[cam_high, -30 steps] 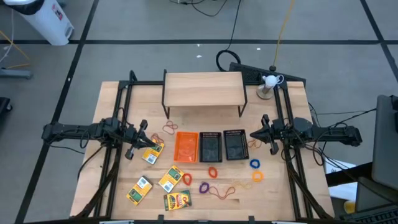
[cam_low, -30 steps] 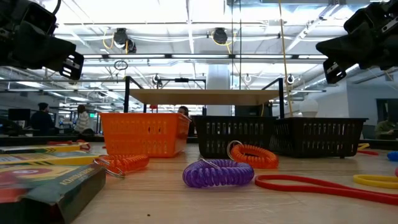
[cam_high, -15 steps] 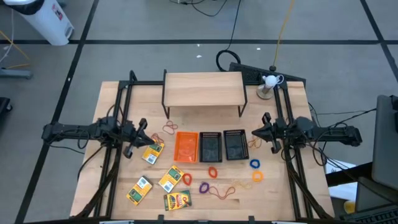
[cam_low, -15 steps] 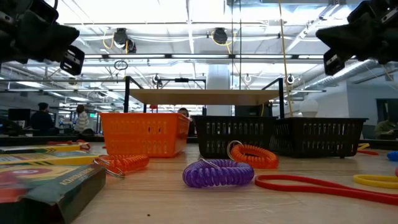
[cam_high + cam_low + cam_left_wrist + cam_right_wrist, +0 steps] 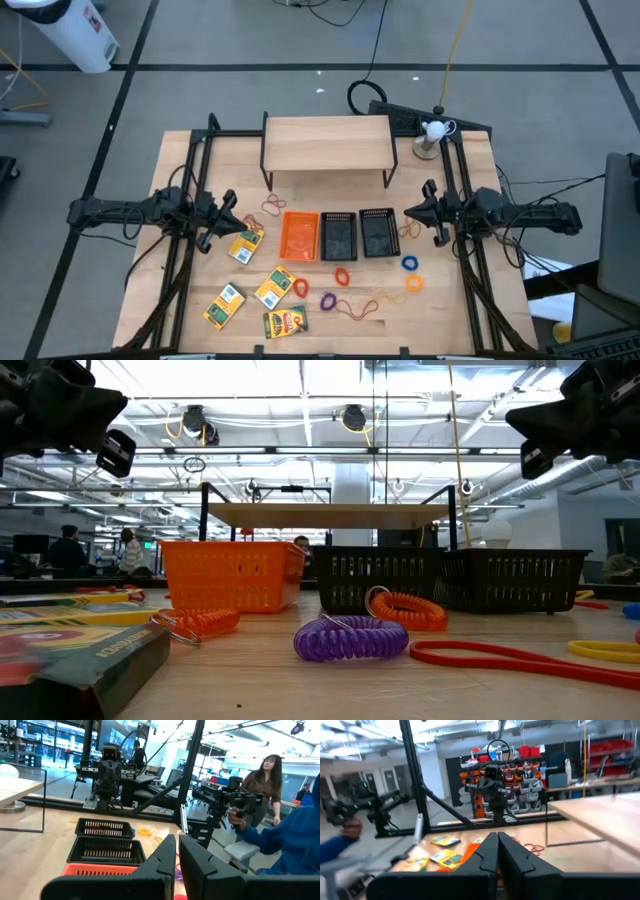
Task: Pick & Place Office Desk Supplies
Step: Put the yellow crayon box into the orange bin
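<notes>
Orange tray (image 5: 300, 235) is flanked by raised arms. Left gripper (image 5: 228, 217) and right gripper (image 5: 415, 215) are clenched, nothing held.

Place: I work in an open robotics lab hall
Floor: grey, marked with dark lines, all around my wooden table (image 5: 180, 150)
Ceiling: exposed pipes and bright strip lights (image 5: 300, 380)
Neighbours: another robot rig (image 5: 492, 782) at my 12 o'clock, red storage bins (image 5: 602, 745) behind
People: one seated person (image 5: 262, 782), a woman standing close by, others far off
</notes>
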Motion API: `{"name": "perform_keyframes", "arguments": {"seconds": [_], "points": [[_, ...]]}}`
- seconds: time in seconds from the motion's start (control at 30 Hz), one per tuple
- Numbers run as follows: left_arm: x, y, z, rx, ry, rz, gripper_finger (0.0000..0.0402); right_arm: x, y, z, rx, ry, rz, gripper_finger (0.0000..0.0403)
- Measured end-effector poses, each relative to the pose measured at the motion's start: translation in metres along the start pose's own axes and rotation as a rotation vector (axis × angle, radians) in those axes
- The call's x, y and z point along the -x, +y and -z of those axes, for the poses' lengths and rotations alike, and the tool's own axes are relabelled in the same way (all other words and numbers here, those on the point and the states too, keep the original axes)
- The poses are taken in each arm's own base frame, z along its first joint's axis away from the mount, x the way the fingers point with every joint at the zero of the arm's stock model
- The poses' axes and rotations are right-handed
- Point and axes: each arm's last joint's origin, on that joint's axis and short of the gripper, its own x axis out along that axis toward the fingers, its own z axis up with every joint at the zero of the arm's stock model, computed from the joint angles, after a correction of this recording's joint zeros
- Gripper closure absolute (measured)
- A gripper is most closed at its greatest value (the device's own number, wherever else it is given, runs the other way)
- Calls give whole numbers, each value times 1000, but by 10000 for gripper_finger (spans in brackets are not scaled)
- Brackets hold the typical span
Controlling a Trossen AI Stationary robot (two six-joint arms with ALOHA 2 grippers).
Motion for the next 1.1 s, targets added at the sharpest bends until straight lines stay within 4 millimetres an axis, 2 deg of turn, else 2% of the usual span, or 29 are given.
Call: {"name": "perform_keyframes", "arguments": {"seconds": [0.3,0.5,0.77,1.1], "points": [[0,2,0,-13,-12,-54,380,0,0,0,34,2,-4,403],[0,7,2,-48,-9,-225,380,0,0,0,-5,2,-4,403],[-1,17,13,-75,88,-472,380,0,0,1,-42,6,-4,403],[-4,21,22,7,155,-510,380,0,-1,10,-25,106,10,403]]}}
